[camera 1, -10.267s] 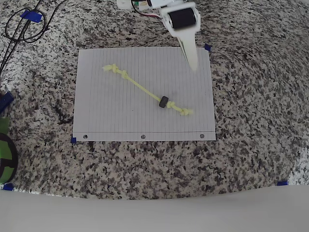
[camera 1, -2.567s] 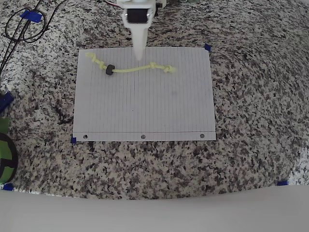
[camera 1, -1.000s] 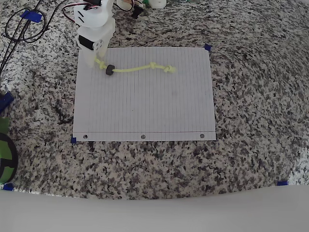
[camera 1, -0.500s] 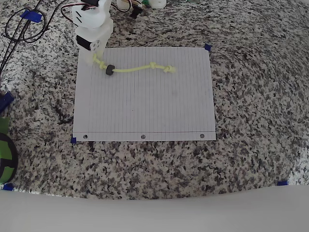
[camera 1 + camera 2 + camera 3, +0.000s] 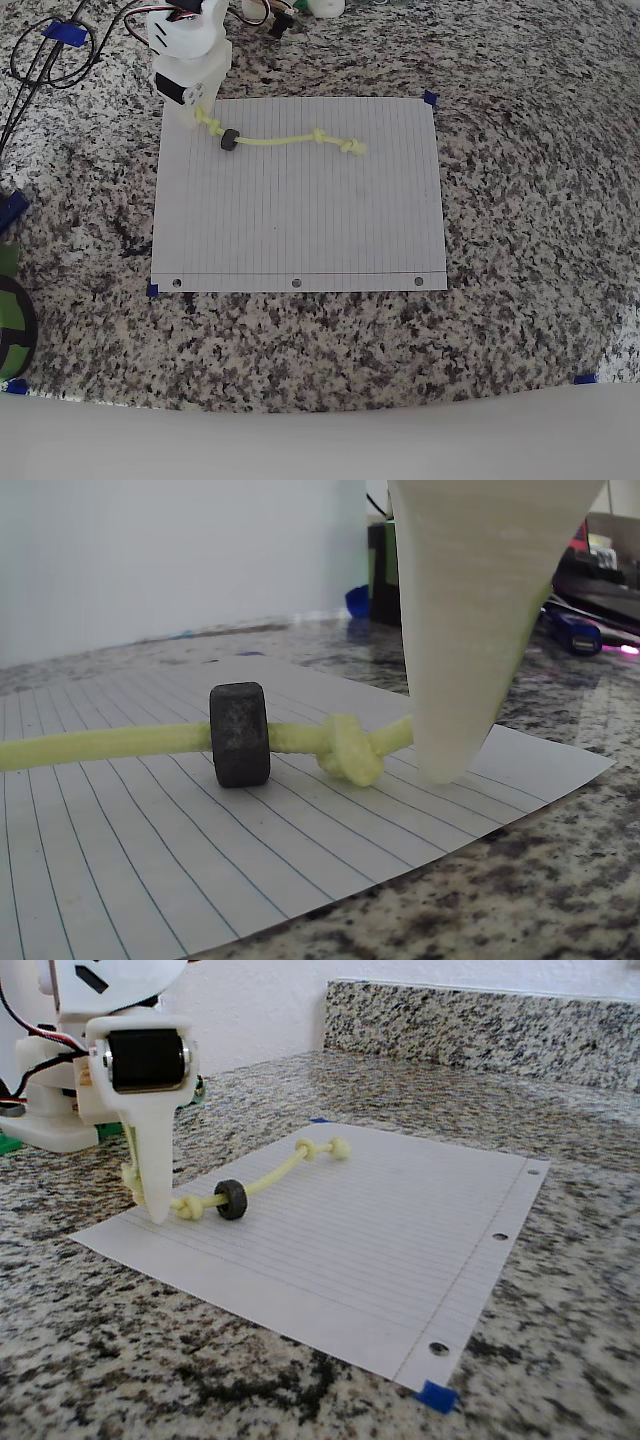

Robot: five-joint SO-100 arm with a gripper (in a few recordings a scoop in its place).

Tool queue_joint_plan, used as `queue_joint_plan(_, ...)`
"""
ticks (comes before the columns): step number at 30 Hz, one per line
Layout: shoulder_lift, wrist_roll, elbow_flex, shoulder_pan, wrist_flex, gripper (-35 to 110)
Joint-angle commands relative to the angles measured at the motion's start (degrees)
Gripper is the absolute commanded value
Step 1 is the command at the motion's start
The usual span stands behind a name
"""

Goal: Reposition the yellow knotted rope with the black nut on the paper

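The speckled stone surface (image 5: 520,220) holds everything. It is flat and wide, so things can slide on it without falling.

The paper (image 5: 300,210) lies flat on the surface. Little blue tape bits (image 5: 436,1396) sit at its corners, most likely to stop it from sliding when the rope gets pulled.

The white tool (image 5: 155,1210) stands at the far left corner of the paper in the overhead view. Its tips point down and reach the paper. It is right at the end of the rope, so it looks set to pull the rope from there. One wide white finger (image 5: 470,630) hides the end of the rope, so I cannot tell if the tool is pinching the rope or just touching it.

The yellow knotted rope (image 5: 285,140) lies across the top part of the paper, bent a little.

The black nut (image 5: 240,733) is strung on the rope. It stands on its edge next to the knot (image 5: 350,750) by the tool. The knot is too fat to slip through, so the nut stays on.
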Motion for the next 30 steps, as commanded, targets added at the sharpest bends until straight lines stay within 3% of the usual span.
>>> queue_joint_plan(1,0.8,0.4,-1.8,-0.4,-0.6,6)
queue_joint_plan(3,1.0,0.4,-1.8,-0.4,-0.9,0)
queue_joint_plan(11,8.9,0.5,-1.7,2.5,-3.7,0)
queue_joint_plan(16,16.3,7.3,-1.7,3.8,-6.9,0)
queue_joint_plan(23,25.4,28.0,-1.6,4.8,-13.1,0)
queue_joint_plan(30,30.8,59.2,-1.6,6.0,-20.0,0)
